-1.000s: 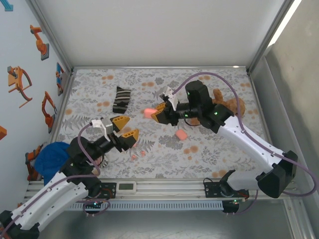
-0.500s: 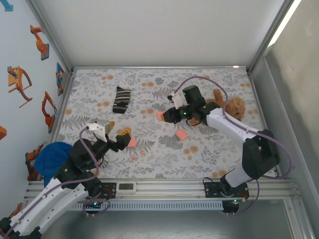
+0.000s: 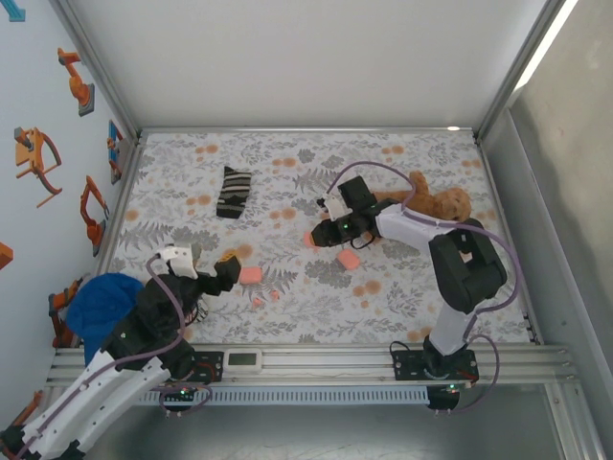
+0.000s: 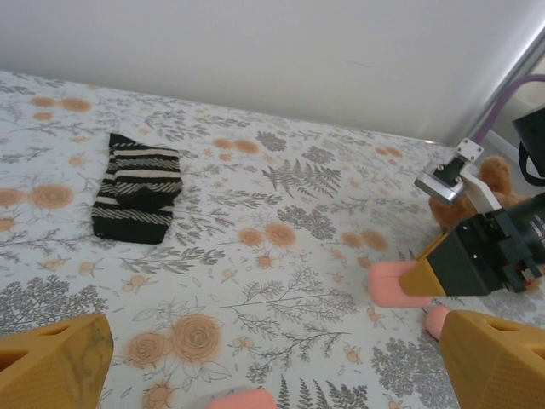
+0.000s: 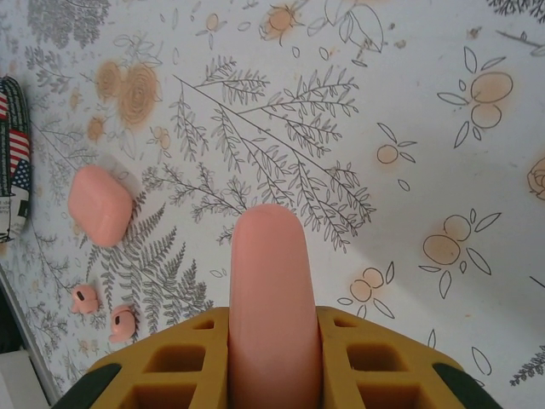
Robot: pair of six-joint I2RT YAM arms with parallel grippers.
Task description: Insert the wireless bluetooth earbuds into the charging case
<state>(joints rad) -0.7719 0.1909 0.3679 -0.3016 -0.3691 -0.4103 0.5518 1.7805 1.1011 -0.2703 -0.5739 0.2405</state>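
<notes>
R pincer (image 5: 272,345) is clamped on a salmon-pink charging case (image 5: 265,281), held low over the floral cloth (image 3: 402,278) mid-worktop. L pincer (image 4: 277,349) hangs w/ jaws wide apart and nothing betw. them, just beside a second case (image 3: 250,275) lying flat on the cloth. A third case (image 3: 349,260) lies near the R pincer. The two earbuds (image 5: 84,299) sit loose on the cloth, close together, near the front edge and just past the second case from the L pincer; neither is in a case yet.

We judge this as the early part: case in hand, buds not picked. We can't tell whether the gripped case's lid is open. Next move prob. falls to the R arm: lower the case to the cloth and open to let go, while L stays open and clear of the buds. R should hold the case steady until it's down, then release it.
</notes>
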